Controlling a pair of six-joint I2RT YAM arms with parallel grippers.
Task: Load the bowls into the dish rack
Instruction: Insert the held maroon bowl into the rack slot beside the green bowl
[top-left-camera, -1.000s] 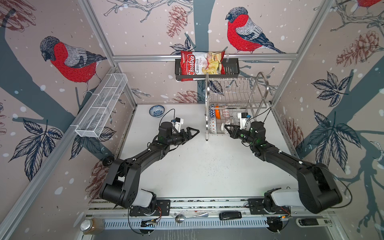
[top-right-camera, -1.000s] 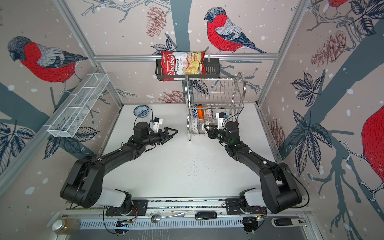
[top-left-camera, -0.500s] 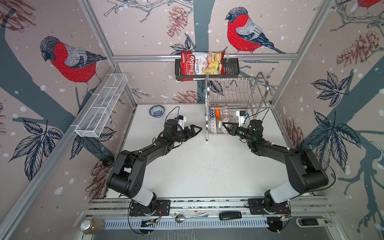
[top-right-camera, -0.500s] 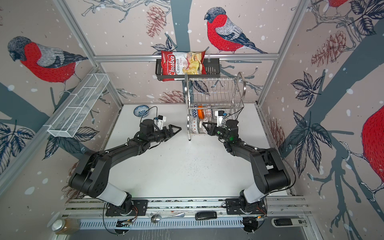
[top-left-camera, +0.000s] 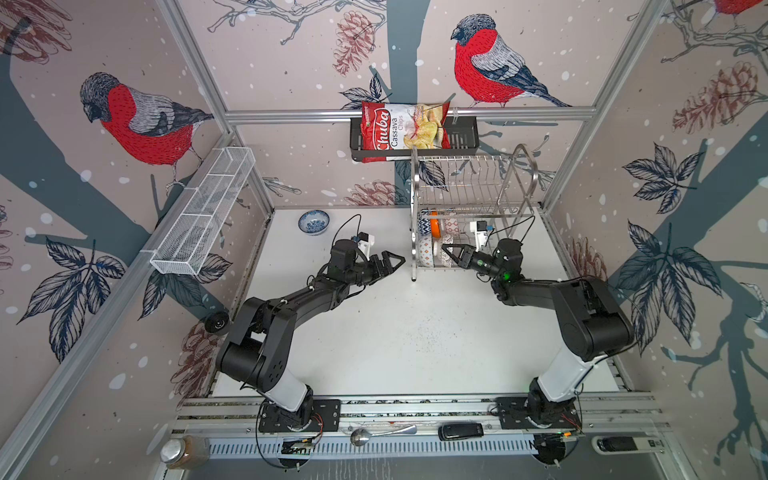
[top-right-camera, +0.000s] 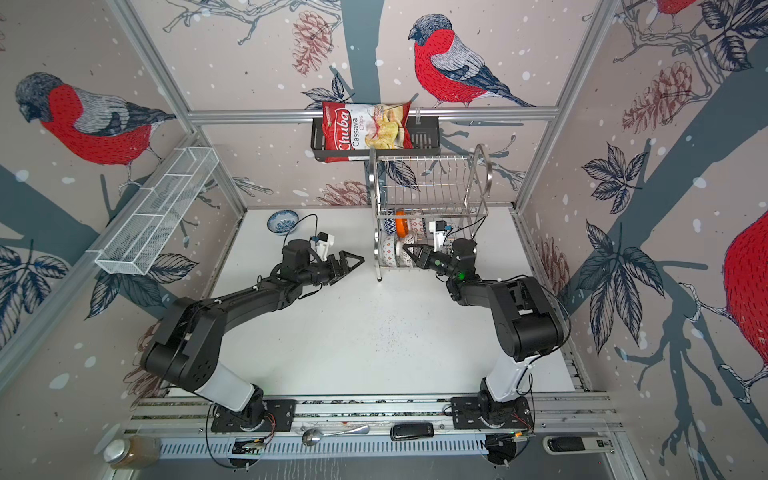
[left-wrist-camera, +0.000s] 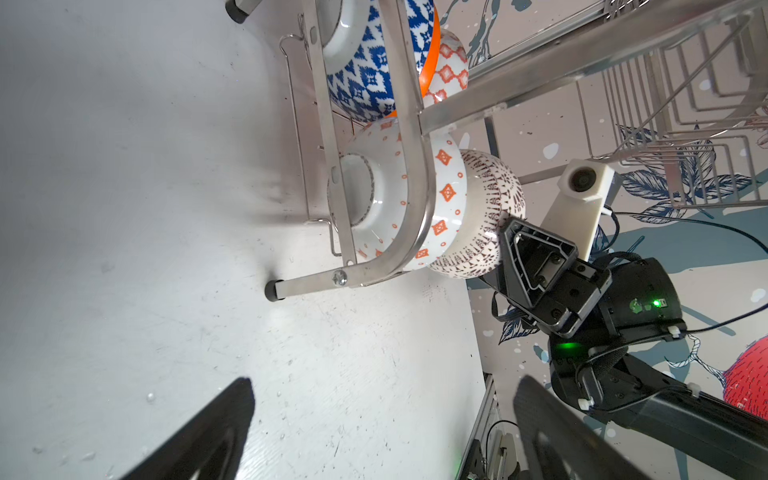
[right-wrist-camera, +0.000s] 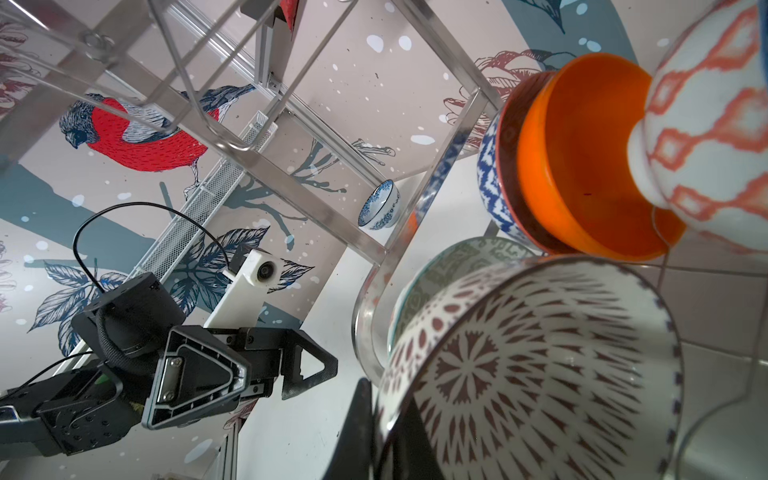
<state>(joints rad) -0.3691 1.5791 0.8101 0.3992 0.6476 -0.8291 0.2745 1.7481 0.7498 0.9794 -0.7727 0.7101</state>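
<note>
Risk is sitting with right claw (top-left-camera: 448, 250), pinching the rim of the white dark-dotted round bowl (right-wrist-camera: 540, 374) at its tips inside the shiny steel wire dish rack (top-left-camera: 414, 199): retreating unreleased could be dragging it out; left claw (top-left-camera: 395, 264) is gaping, empty.

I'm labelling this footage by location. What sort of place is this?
Probably a robot test cell, not a kitchen: aluminium frame, bird-print walls, left arm and right arm bolted to a rail.

Bright, even, diffuse from above in both top views; only soft shadows on table (top-left-camera: 386, 332). Heavy wide-angle bending toward frame edges. Glare on dish rack (left-wrist-camera: 420, 178) tubing in wrist views. Out of focus upper right: orange-lattice bowl (right-wrist-camera: 706, 104).
</note>
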